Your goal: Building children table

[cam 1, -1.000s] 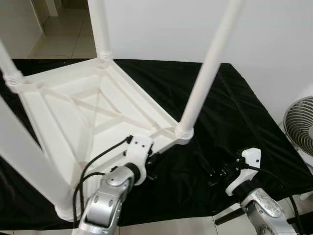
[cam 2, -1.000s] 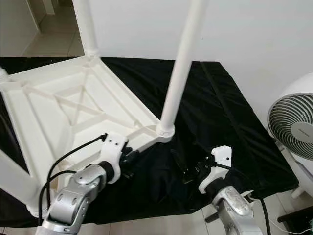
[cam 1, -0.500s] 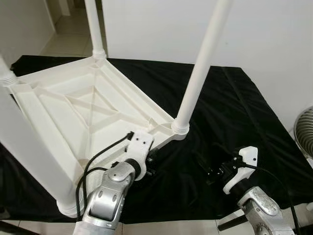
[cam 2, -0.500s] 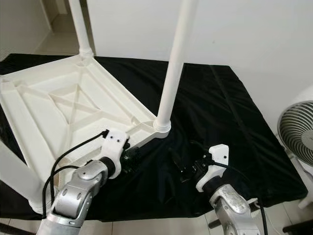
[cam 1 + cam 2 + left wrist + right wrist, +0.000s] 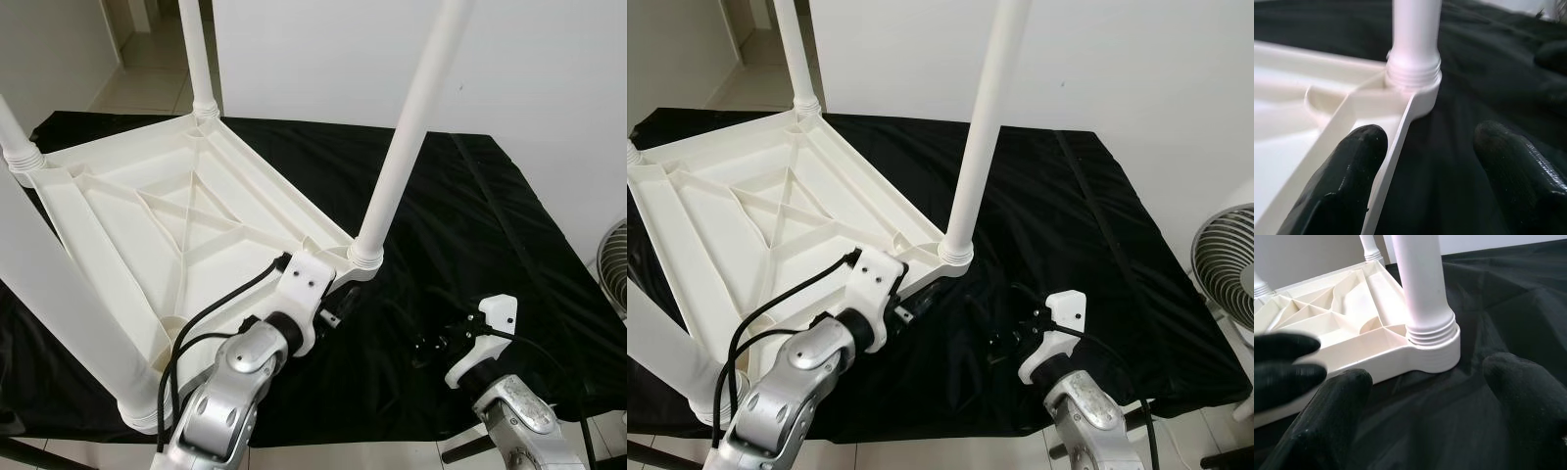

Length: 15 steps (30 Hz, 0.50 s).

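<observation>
A white plastic children's table [image 5: 176,225] lies upside down on a black cloth [image 5: 470,225], its legs pointing up. The nearest right leg [image 5: 402,147] stands in its corner socket [image 5: 367,257]. My left gripper [image 5: 338,308] is open at the table's rim just short of that socket. In the left wrist view one finger [image 5: 1352,166] is over the table's inner side and the other finger [image 5: 1518,166] over the cloth. My right gripper [image 5: 426,351] hovers open above the cloth to the right of the corner, facing the socket [image 5: 1432,350], holding nothing.
The black cloth covers the low surface under the table and ends at a front edge [image 5: 392,436] close to me. A white fan [image 5: 1225,264] stands off the right edge. Tiled floor [image 5: 147,83] runs back at the far left, and a white wall [image 5: 323,59] lies behind.
My left gripper has moved forward along the table's rim towards the corner socket. The right gripper has stayed about where it was. The camera has shifted a little.
</observation>
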### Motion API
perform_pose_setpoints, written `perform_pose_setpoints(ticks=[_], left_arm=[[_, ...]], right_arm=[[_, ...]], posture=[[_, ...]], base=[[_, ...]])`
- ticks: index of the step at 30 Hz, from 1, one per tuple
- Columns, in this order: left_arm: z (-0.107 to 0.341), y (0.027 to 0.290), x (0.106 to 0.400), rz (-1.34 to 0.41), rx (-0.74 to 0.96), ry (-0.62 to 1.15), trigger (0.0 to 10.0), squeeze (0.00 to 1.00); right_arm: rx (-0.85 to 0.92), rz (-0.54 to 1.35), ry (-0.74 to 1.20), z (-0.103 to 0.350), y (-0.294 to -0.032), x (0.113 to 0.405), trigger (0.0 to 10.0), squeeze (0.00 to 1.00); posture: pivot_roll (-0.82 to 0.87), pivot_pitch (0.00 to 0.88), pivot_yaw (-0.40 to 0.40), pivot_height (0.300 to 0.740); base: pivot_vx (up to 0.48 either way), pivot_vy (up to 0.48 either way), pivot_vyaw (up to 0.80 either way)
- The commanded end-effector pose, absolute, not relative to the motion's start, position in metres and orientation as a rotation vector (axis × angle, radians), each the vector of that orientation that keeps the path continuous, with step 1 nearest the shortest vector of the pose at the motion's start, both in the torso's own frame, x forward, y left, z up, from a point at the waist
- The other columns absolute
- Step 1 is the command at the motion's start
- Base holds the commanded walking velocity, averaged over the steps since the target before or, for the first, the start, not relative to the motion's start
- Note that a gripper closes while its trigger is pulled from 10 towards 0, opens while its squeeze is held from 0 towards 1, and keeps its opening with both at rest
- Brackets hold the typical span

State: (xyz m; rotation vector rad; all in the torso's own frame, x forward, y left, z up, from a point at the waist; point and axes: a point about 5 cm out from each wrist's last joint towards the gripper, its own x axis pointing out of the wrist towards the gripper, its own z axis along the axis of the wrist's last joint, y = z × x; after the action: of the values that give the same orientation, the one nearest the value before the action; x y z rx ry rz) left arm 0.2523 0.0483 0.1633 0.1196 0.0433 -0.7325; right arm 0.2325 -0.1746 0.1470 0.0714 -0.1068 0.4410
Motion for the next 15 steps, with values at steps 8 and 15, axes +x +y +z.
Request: perform_pose_setpoints(ticks=[8,15], left_arm=[[0.157,0.043,0.242,-0.84,0.155,0.056,10.0,0.0],[0.153,0.04,0.233,-0.939,0.149,0.066,10.0,0.0]], right_arm=[[0.061,0.447,-0.099,0.145,-0.176,0.235,10.0,0.0],[0.059,0.432,-0.103,0.146,-0.177,0.232,10.0,0.0]], posture=[[-0.01,0.128,-0.055,0.74],[-0.04,0.13,-0.039,0.74]], base=[[0.0,0.0,0.0],[0.0,0.0,0.0]])
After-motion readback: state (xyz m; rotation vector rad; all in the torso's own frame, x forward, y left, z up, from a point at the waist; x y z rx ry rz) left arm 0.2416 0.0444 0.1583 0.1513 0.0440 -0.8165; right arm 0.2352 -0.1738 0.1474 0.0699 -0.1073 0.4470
